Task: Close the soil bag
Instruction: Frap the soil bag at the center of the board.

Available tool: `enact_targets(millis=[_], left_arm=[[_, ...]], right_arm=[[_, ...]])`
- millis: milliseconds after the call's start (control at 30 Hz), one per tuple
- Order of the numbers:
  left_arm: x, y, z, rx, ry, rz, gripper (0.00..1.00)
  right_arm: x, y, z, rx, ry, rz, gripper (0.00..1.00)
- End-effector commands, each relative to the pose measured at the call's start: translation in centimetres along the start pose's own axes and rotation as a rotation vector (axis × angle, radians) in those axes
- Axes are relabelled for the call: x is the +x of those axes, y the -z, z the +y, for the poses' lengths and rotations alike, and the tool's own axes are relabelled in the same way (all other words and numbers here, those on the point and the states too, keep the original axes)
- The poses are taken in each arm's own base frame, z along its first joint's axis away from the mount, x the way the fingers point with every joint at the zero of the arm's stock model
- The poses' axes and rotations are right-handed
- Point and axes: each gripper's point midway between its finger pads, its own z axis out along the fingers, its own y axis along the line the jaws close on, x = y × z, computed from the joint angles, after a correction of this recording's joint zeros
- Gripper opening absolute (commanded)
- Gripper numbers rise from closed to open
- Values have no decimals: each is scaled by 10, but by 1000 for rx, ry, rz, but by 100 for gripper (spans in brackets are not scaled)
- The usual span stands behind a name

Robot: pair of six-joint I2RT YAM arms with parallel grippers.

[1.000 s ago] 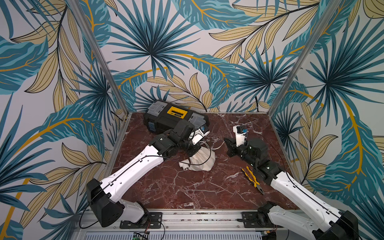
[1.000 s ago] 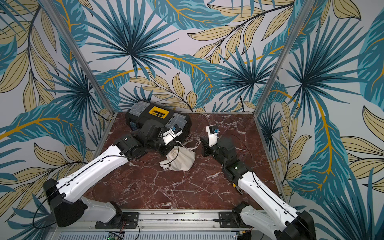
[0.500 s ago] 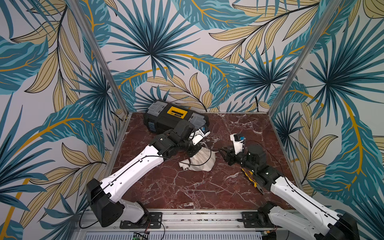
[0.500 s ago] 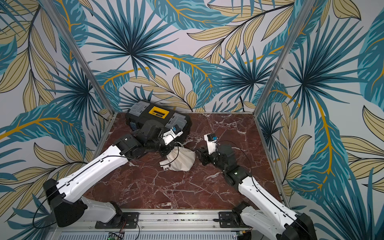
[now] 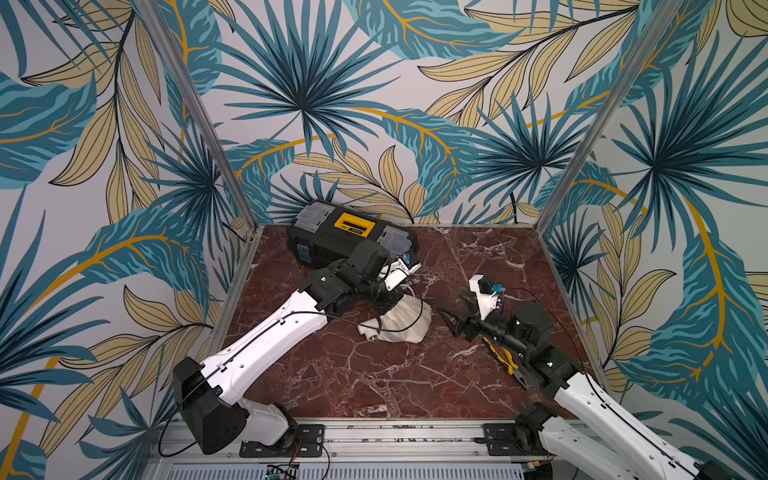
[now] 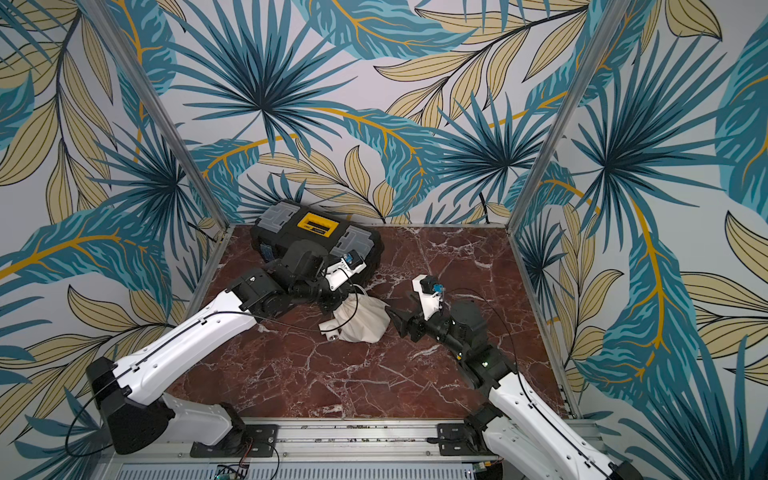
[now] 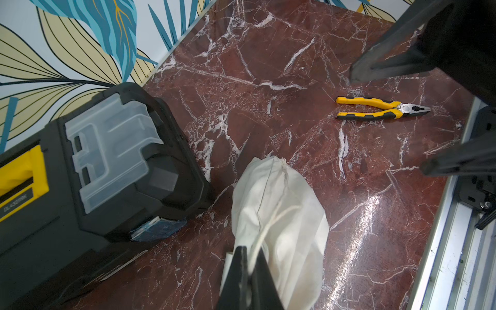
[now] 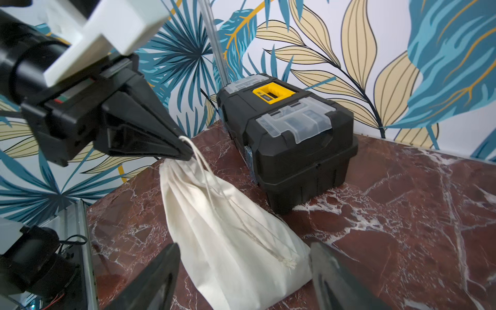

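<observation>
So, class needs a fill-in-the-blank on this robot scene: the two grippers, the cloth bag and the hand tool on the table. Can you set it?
1. The left gripper is shut on the soil bag's thin ____.
2. The right gripper's jaws stand ____.
3. The pliers on the marble table have black and ____ handles.

Missing words: cord; open; yellow.

Matt cloth soil bag (image 8: 228, 241), glossy marble tabletop (image 8: 402, 214).
</observation>
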Motion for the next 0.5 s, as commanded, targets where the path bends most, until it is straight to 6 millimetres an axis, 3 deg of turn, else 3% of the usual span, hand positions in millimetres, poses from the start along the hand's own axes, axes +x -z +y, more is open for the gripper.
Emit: enact_targets(millis=[0,167,467], left_arm=[[-4,0,1,-6,-11,-11,0],[-7,0,1,-1,-10,-5,0],[-14,6,2,-5,-7,-26,0]], right_arm=[[17,-17,11,-109,85,91,81],[13,-25,18,-172,203,20,99],[24,-50,25,-277,318,55,99]])
